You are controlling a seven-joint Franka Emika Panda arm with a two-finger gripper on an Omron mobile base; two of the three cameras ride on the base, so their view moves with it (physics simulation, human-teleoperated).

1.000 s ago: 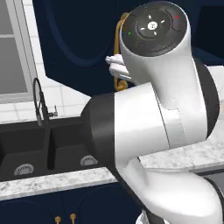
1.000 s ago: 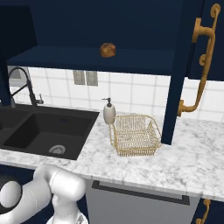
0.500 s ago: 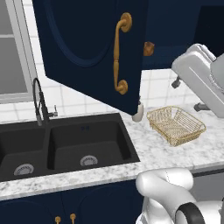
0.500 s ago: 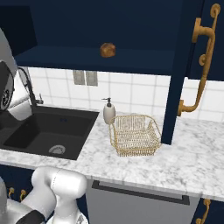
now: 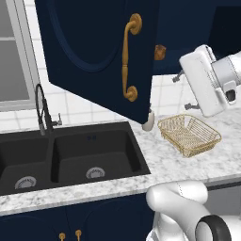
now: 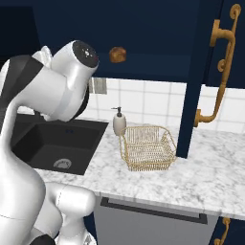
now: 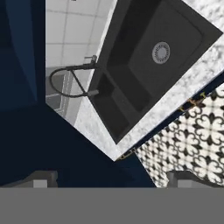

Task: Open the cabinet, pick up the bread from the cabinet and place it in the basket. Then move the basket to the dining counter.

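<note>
Marble counter (image 6: 191,177) bearing basket (image 6: 146,147), bread (image 6: 117,54) in open cabinet (image 5: 101,56), jaws spread, empty

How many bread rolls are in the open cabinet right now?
1. The bread sits alone on the bottom shelf of the open cabinet, above the soap dispenser and basket. The upper cabinet interior is dark, so more could be hidden.
</note>
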